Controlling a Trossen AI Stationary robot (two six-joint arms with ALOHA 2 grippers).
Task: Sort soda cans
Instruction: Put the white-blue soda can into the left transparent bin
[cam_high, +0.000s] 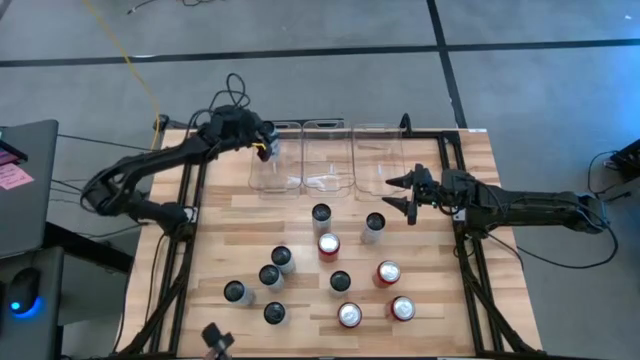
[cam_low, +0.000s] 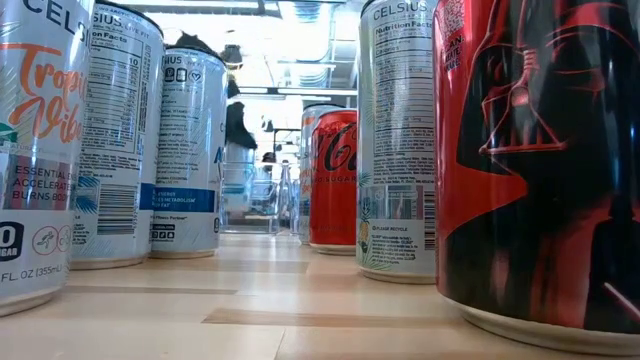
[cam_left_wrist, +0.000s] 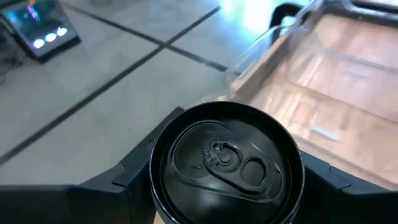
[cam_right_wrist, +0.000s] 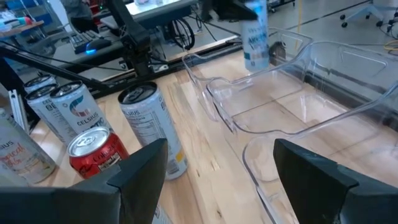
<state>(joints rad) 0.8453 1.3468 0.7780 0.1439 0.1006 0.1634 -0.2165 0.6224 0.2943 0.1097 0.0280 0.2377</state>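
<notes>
My left gripper (cam_high: 263, 147) is at the far left of the table, over the left one of three clear bins (cam_high: 275, 172), shut on a silver-grey soda can with a black top (cam_left_wrist: 224, 163). That can also shows in the right wrist view (cam_right_wrist: 255, 36), upright above the bin. My right gripper (cam_high: 398, 193) is open and empty (cam_right_wrist: 217, 168) in front of the right bin (cam_high: 378, 165), beside a silver can (cam_high: 374, 225). Several silver cans (cam_high: 270, 275) and red cans (cam_high: 388, 272) stand upright on the table. My left gripper pinches the can between its two fingers (cam_left_wrist: 134, 171) on opposite sides of its upper wall, just below the black top rim (cam_left_wrist: 154, 186). The can stands upright in the hold, top up, over the left bin. Whether its base touches the bin does not show.
The middle bin (cam_high: 325, 165) stands between the other two along the far edge. Silver cans (cam_high: 321, 213) and a red can (cam_high: 328, 244) stand just in front of the bins. Dark frame rails (cam_high: 465, 250) run along both table sides. In the low view, cans (cam_low: 395, 140) stand close.
</notes>
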